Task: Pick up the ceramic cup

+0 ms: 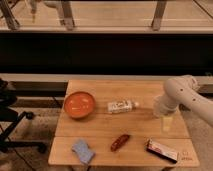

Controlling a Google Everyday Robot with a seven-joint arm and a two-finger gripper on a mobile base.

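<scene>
The ceramic cup [166, 125] appears as a small pale shape on the right part of the wooden table [100, 131], below the middle of the frame. It is directly under the end of the white arm [186, 95], which reaches in from the right edge. The gripper [165, 117] hangs straight down over it with its fingers spread apart. The two overlap so closely that I cannot tell where the gripper ends and the cup begins, or whether they touch.

The cup stands well apart from the clear plastic bottle [121, 106] lying on its side at the table's centre. It is farther still from the orange bowl [79, 104] to the left. A dark snack packet [161, 150] lies near it, toward the lower right, with a reddish wrapper [120, 142] and a blue sponge [82, 150] along the front edge.

The cup is probably rigid and fairly heavy for its size, with a smooth glazed wall that gives little friction. It would not yield under the fingers, but a knock or a drop could chip or break it. Being small, it should fit between the spread fingers, so a top-down hold across its full width, low enough to catch the straight wall, looks safest. Pinching the rim with one finger inside is the alternative. An off-centre closure would likely push the cup sideways or tip it.
</scene>
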